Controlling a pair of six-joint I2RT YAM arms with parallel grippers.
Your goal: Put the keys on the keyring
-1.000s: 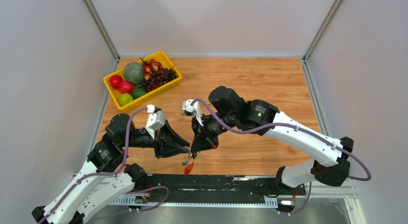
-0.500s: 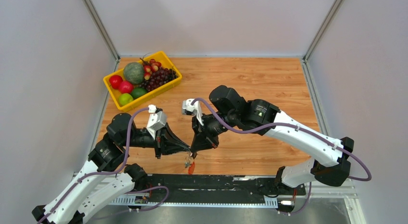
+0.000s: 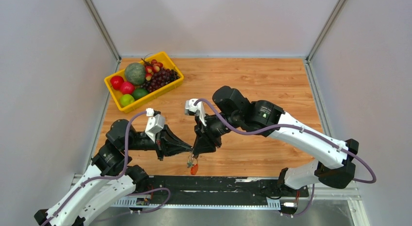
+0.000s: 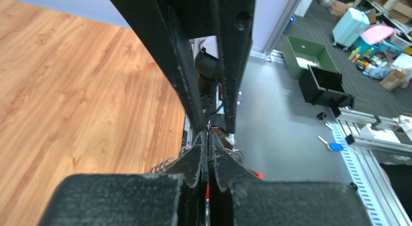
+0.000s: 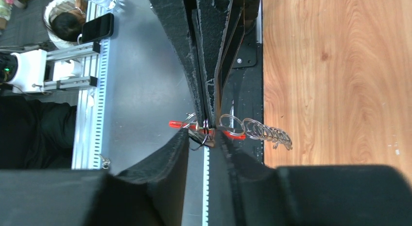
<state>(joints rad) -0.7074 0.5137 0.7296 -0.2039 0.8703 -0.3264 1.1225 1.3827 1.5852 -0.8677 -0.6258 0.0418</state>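
Your left tool [image 4: 208, 138] is squeezing all the way closed. It seems to be pinching a thin wire loop of the keyring [image 5: 206, 125], a small bunch of silver metal rings. Your right tool [image 5: 201, 138] is standing a little bit open. The bunch is sitting in its gap, but you cannot tell if it is gripping anything.

The bunch is hanging in the air just under the two tool tips. It is right over the near edge of the brown wooden surface [image 3: 272, 85], above the black rail [image 3: 233, 184].

Here is what could be going wrong. Only a tiny pinch is holding the bunch, so one slip could be sending it down onto the rail or off the edge. The two tools are almost touching, so a small push could be bumping them together and twisting the ring away.

The bunch is looking tangled. A grey coil of rings [image 5: 262, 131] is sticking out on one side, and a red oblong tag [image 5: 176, 124] is poking out too. The tiny silver key is too small to pick out.
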